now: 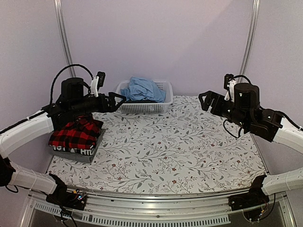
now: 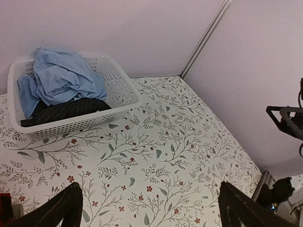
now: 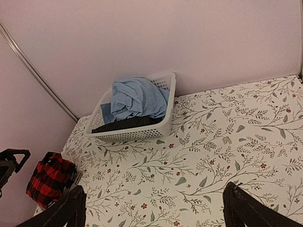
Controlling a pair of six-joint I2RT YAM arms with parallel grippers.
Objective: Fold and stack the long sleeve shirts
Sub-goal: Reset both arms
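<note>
Left hand [image 1: 116, 101] and right hand [image 1: 204, 100] hover with nothing in them, jaws spread wide.
The folded red-and-black flannel [image 1: 75, 134] tops a dark grey lettered shirt [image 1: 78, 150] at 9 o'clock, probably stacked at the edge of the desk [image 1: 180, 151] to keep the middle free for folding. Both hands face the basket [image 1: 142, 108] at 12 o'clock, where a crumpled blue garment [image 1: 142, 89] likely comes next.

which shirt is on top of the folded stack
The red-and-black check shirt; the dark white-lettered one lies under it, and the light blue garment sits in the basket.
</note>
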